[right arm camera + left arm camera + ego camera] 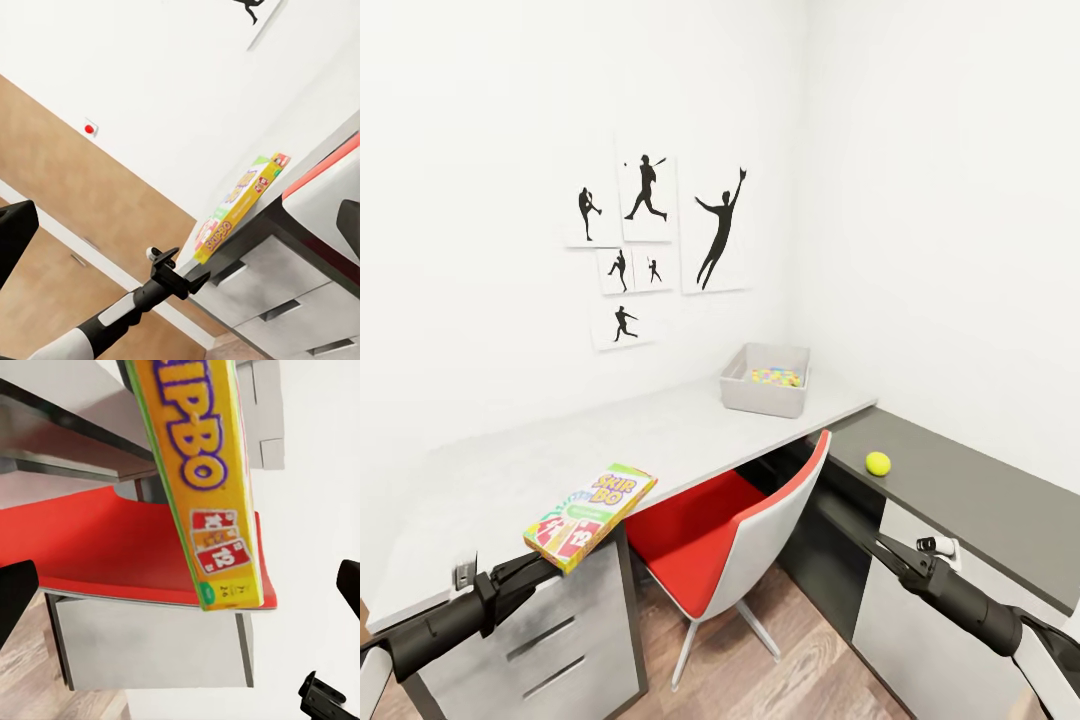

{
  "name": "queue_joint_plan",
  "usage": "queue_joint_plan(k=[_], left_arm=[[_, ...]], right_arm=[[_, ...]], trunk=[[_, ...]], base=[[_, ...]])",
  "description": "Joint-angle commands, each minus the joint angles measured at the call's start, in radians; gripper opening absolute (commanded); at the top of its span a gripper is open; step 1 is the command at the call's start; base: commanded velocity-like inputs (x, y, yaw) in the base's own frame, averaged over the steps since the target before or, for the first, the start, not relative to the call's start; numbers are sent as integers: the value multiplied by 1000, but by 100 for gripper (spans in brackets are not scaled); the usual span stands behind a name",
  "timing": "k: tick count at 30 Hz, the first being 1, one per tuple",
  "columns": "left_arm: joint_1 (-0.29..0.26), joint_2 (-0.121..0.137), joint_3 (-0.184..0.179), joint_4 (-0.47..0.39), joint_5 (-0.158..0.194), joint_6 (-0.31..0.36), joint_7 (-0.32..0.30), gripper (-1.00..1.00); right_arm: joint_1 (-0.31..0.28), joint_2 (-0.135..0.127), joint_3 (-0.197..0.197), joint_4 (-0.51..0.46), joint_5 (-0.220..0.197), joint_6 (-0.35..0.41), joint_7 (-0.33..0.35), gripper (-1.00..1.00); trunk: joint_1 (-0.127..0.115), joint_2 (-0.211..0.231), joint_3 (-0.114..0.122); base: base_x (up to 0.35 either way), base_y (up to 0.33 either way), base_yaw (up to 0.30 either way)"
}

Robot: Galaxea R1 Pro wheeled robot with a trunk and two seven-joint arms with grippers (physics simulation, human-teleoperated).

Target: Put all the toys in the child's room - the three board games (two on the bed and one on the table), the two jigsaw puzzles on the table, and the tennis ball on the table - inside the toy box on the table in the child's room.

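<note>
1. Head view gives me the long white worktop (660,440) running along the wall, with a lower dark grey cabinet (970,500) joining it at the corner
2. A red and white chair (730,540) sits tucked under the worktop
3. My toy box (765,380) stands at the worktop's far end, bright puzzle pieces showing inside
4. The Skip-Bo board game (590,515) lies at the worktop's near edge, overhanging it; my left end effector (535,572) is open just short of its near edge
5. My right end effector (895,555) hangs beside the cabinet, jaws released, gripping nothing
6. The tennis ball (878,463) rests on the cabinet top
</note>
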Motion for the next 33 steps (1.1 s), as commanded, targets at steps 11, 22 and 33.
queue_joint_plan(k=[11, 22, 33], left_arm=[[-1, -3, 1, 0, 0, 5, -2, 100], [-1, -7, 1, 0, 0, 4, -3, 100], [-1, -10, 1, 0, 0, 3, -3, 100]], right_arm=[[-1, 0, 1, 0, -5, 8, 1, 100], [-1, 0, 0, 0, -5, 8, 1, 100], [-1, 0, 0, 16, -5, 7, 1, 100]], trunk=[[0, -1, -1], [0, -1, -1], [0, -1, -1]], base=[[0, -70, 0], [0, -35, 0], [0, -4, 0]])
